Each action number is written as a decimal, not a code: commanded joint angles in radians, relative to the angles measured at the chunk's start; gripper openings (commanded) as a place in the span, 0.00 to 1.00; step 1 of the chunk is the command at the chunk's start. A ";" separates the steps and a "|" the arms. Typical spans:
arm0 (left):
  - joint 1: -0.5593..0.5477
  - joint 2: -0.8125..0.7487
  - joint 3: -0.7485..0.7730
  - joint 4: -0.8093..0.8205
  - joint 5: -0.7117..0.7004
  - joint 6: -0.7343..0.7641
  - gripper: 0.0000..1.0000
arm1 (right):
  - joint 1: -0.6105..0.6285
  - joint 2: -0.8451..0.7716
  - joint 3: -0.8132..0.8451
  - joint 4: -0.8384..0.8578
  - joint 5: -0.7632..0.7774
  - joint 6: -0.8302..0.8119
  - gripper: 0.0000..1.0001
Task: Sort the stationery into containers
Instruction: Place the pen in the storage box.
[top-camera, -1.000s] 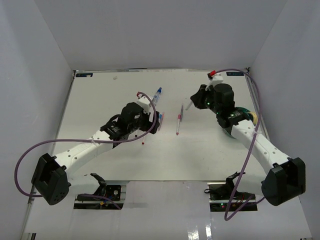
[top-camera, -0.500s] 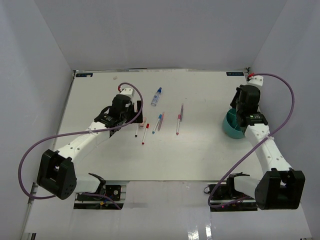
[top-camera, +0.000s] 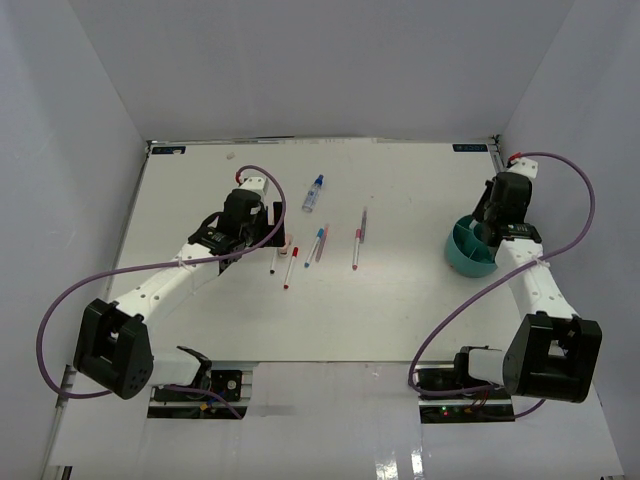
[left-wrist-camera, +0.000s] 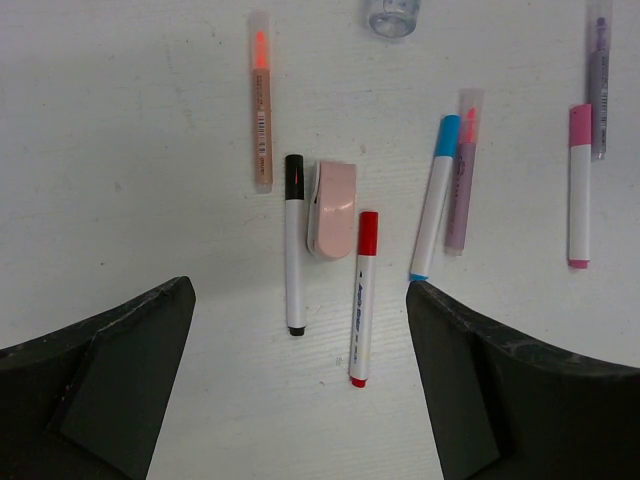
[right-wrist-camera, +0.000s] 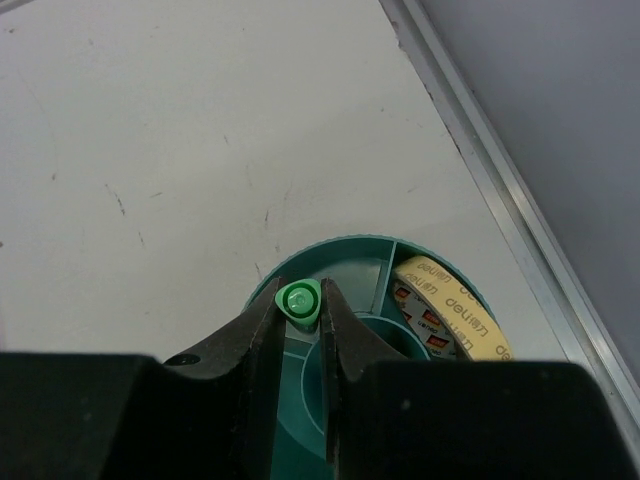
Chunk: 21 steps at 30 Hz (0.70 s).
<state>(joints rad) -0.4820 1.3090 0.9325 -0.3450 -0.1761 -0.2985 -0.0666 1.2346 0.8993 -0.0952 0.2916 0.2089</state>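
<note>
My right gripper (right-wrist-camera: 298, 296) is shut on a green-capped pen (right-wrist-camera: 299, 304), held end-on over the teal organiser bowl (right-wrist-camera: 360, 256). A yellowish tape ring (right-wrist-camera: 455, 305) lies in one of the bowl's outer compartments. My left gripper (left-wrist-camera: 298, 288) is open above the table. Below it lie a black-capped pen (left-wrist-camera: 294, 245), a pink stapler (left-wrist-camera: 333, 208) and a red-capped pen (left-wrist-camera: 364, 297), none of them touched. A blue-capped pen (left-wrist-camera: 433, 210) and a pink-capped pen (left-wrist-camera: 579, 185) lie further right. The small bottle (top-camera: 314, 192) lies behind them.
An orange-tipped clear pen (left-wrist-camera: 261, 100) and two more clear pens (left-wrist-camera: 463, 170) lie among the row. The bowl (top-camera: 468, 255) sits near the table's right edge and side wall. Purple cables loop from both arms.
My right arm has swung from the table's middle to over the bowl, carrying the pen. My left arm has drawn back to the left, uncovering the row of pens.
</note>
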 joint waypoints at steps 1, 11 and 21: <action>-0.003 -0.016 0.022 -0.006 -0.010 -0.005 0.98 | -0.013 0.023 -0.003 0.045 -0.038 0.007 0.10; -0.003 -0.008 0.025 -0.011 -0.011 -0.004 0.98 | -0.025 0.046 0.006 0.043 -0.074 0.001 0.46; -0.003 0.019 0.029 -0.028 -0.014 -0.013 0.98 | -0.027 -0.032 0.027 0.000 -0.077 0.001 0.69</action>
<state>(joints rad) -0.4820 1.3285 0.9325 -0.3569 -0.1764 -0.2985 -0.0860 1.2678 0.8993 -0.1062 0.2245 0.2085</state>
